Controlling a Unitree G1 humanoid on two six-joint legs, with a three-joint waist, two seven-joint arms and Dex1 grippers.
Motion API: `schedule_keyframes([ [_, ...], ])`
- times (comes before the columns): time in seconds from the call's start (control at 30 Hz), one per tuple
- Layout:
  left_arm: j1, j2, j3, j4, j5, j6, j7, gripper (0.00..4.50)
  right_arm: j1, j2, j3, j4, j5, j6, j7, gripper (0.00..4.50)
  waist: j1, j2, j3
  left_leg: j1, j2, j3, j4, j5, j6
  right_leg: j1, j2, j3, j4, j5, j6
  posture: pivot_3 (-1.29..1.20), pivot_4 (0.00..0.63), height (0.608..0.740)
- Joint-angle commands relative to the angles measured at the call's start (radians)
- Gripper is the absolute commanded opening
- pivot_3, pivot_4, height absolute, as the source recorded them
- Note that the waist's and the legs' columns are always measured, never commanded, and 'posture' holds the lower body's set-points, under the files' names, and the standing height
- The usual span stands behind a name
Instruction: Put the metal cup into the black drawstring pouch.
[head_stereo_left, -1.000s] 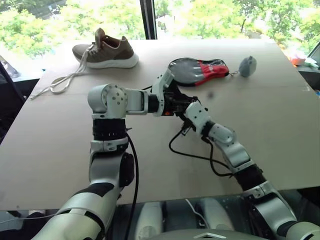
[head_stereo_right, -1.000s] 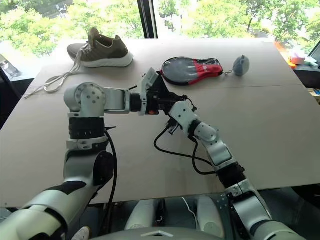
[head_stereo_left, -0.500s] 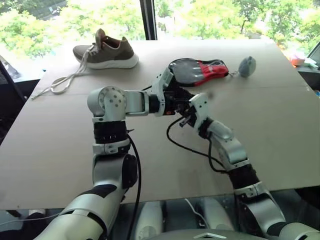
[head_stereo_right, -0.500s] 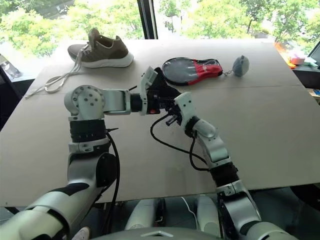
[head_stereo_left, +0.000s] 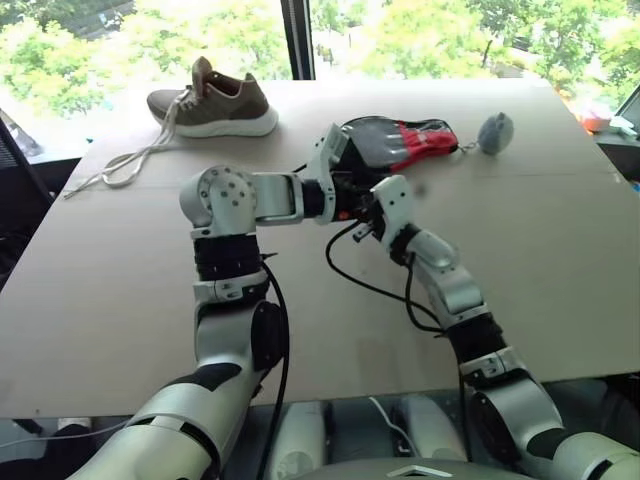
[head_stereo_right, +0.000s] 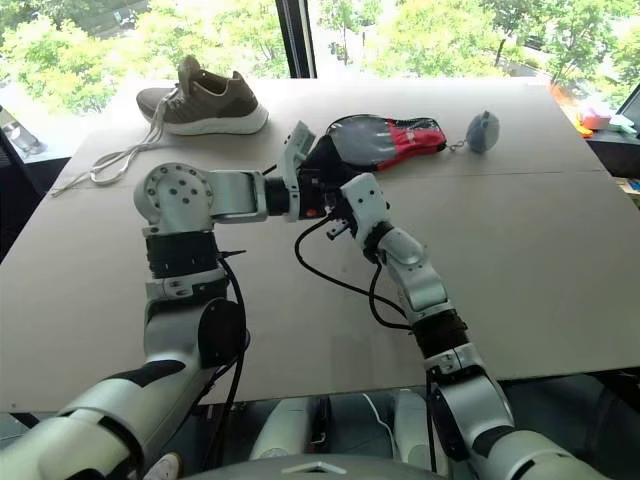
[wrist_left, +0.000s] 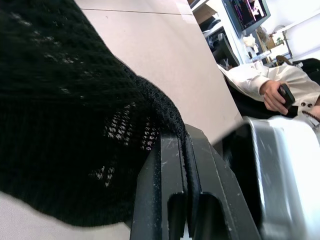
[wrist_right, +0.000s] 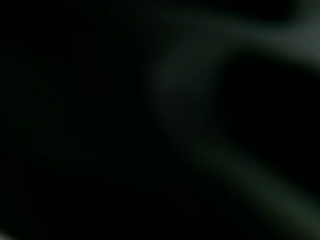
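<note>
Your left gripper (wrist_left: 182, 150) has its two black fingers pressed together on a fold of the soft black mesh-weave drawstring pouch (wrist_left: 65, 125), holding the fabric up off the pale brown tabletop (head_stereo_left: 560, 260); from the head camera the pouch (head_stereo_right: 322, 165) shows as a dark mass at the end of your left arm, just in front of the flat black-and-red paddle-shaped case (head_stereo_left: 400, 140). Your right gripper (head_stereo_left: 372, 212) meets the left one at that same spot, its wrist right up against the pouch, and its fingers are closed nearly all the way; its own camera is dark, so you cannot tell from the pictures what they hold. In the left wrist view a shiny rounded silver surface (wrist_left: 287, 175) sits close beside the left fingers (wrist_left: 155, 200), but whether that is the metal cup you cannot say. Farther back on the table lie a brown sneaker with a white sole (head_stereo_left: 212, 100), its white laces trailing (head_stereo_left: 125, 165), and a grey fuzzy ball (head_stereo_left: 494, 131) just beside the paddle case. A person's hand (wrist_left: 274, 94) holding a dark object shows beyond the table edge.
</note>
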Motion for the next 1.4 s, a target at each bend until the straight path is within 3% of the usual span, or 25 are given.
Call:
schedule_keyframes([
  [0.03, -0.027, -0.034, 0.003, -0.010, -0.014, 0.012, 0.013, 0.00, 0.025, -0.034, 0.188, -0.099, -0.118, -0.115, 0.102, 0.03, -0.001, 0.000, 0.000, 0.000, 0.000, 0.000, 0.000, 0.000, 0.000, 0.000, 0.000, 0.000, 0.000, 0.000, 0.000, 0.00, 0.150, 0.740],
  [0.17, -0.055, -0.052, 0.028, 0.004, -0.001, 0.011, 0.029, 0.00, -0.017, -0.019, 0.114, -0.007, -0.117, -0.113, 0.014, 0.03, -0.005, 0.000, 0.001, 0.000, 0.000, 0.000, 0.000, 0.000, 0.000, 0.000, 0.000, 0.000, 0.001, 0.000, 0.000, 0.00, 0.150, 0.740],
  [0.3, -0.049, -0.060, 0.041, 0.003, 0.002, 0.016, 0.037, 0.00, -0.032, -0.043, 0.211, -0.040, -0.146, -0.168, 0.139, 0.03, -0.008, 0.000, 0.001, 0.001, 0.000, 0.000, 0.000, 0.000, 0.000, 0.000, 0.000, 0.000, 0.002, 0.000, 0.000, 0.00, 0.150, 0.740],
  [0.47, -0.069, -0.090, 0.093, 0.025, 0.022, 0.012, 0.072, 0.00, -0.062, -0.057, 0.233, 0.049, -0.244, -0.208, 0.089, 0.03, -0.017, 0.000, 0.002, 0.000, 0.000, 0.000, 0.000, 0.000, 0.000, 0.000, 0.000, 0.000, 0.002, 0.000, 0.000, 0.00, 0.150, 0.740],
  [0.63, -0.034, -0.077, 0.098, 0.012, -0.020, 0.016, 0.093, 0.00, -0.065, 0.035, 0.085, 0.073, -0.113, -0.090, 0.018, 0.03, -0.023, -0.001, 0.003, 0.001, 0.001, 0.000, 0.000, 0.000, -0.001, 0.000, 0.000, 0.000, 0.002, 0.000, 0.000, 0.00, 0.150, 0.740],
  [0.77, -0.011, -0.071, 0.093, -0.008, -0.019, 0.016, 0.103, 0.00, -0.053, -0.004, 0.169, 0.078, -0.194, -0.159, 0.068, 0.03, -0.019, -0.001, 0.003, 0.001, 0.000, -0.001, 0.000, 0.001, -0.001, 0.000, -0.001, -0.001, 0.002, 0.000, 0.000, 0.00, 0.150, 0.740],
  [0.9, 0.020, -0.055, 0.087, -0.055, -0.030, -0.038, 0.051, 0.00, -0.036, -0.024, 0.151, 0.036, -0.186, -0.117, 0.065, 0.03, -0.020, -0.001, 0.003, 0.001, -0.001, -0.001, 0.000, 0.001, -0.001, 0.000, -0.002, -0.001, 0.002, 0.000, 0.000, 0.00, 0.150, 0.740],
  [0.97, 0.069, 0.013, 0.023, -0.092, -0.017, -0.067, 0.007, 0.00, 0.000, -0.052, 0.116, -0.029, -0.162, -0.069, 0.067, 0.55, -0.020, -0.001, 0.003, 0.001, -0.001, -0.001, 0.000, 0.001, -0.001, 0.000, -0.001, -0.001, 0.003, 0.000, 0.000, 0.00, 0.150, 0.740],
  [1.1, 0.149, 0.118, -0.074, -0.122, 0.011, -0.162, -0.072, 0.00, 0.074, -0.088, 0.060, -0.201, -0.090, 0.082, 0.087, 2.00, -0.020, -0.001, 0.003, 0.001, 0.000, -0.001, -0.001, 0.001, -0.002, 0.000, -0.002, 0.000, 0.002, 0.000, 0.000, 0.00, 0.150, 0.740],
  [1.2, 0.178, 0.181, -0.133, -0.108, 0.031, -0.233, -0.119, 0.00, 0.124, -0.131, 0.030, -0.353, -0.030, 0.212, 0.125, 2.00, -0.018, 0.000, 0.004, 0.001, 0.002, -0.001, -0.001, 0.001, -0.002, 0.000, -0.002, 0.000, 0.002, 0.000, 0.000, 0.00, 0.150, 0.740],
  [1.27, 0.177, 0.201, -0.153, -0.077, 0.046, -0.276, -0.135, 0.00, 0.154, -0.172, 0.023, -0.446, -0.011, 0.278, 0.146, 2.49, -0.016, 0.000, 0.004, 0.001, 0.002, -0.001, -0.001, 0.001, -0.001, 0.000, -0.002, -0.001, 0.003, 0.000, 0.000, 0.00, 0.150, 0.740],
  [1.4, 0.168, 0.214, -0.170, -0.053, 0.051, -0.355, -0.181, 0.00, 0.189, -0.212, 0.031, -0.547, -0.019, 0.347, 0.130, 4.14, -0.014, -0.001, 0.004, 0.001, -0.001, -0.001, -0.001, 0.001, -0.001, 0.000, -0.002, -0.001, 0.003, 0.000, 0.000, 0.00, 0.150, 0.740],
])
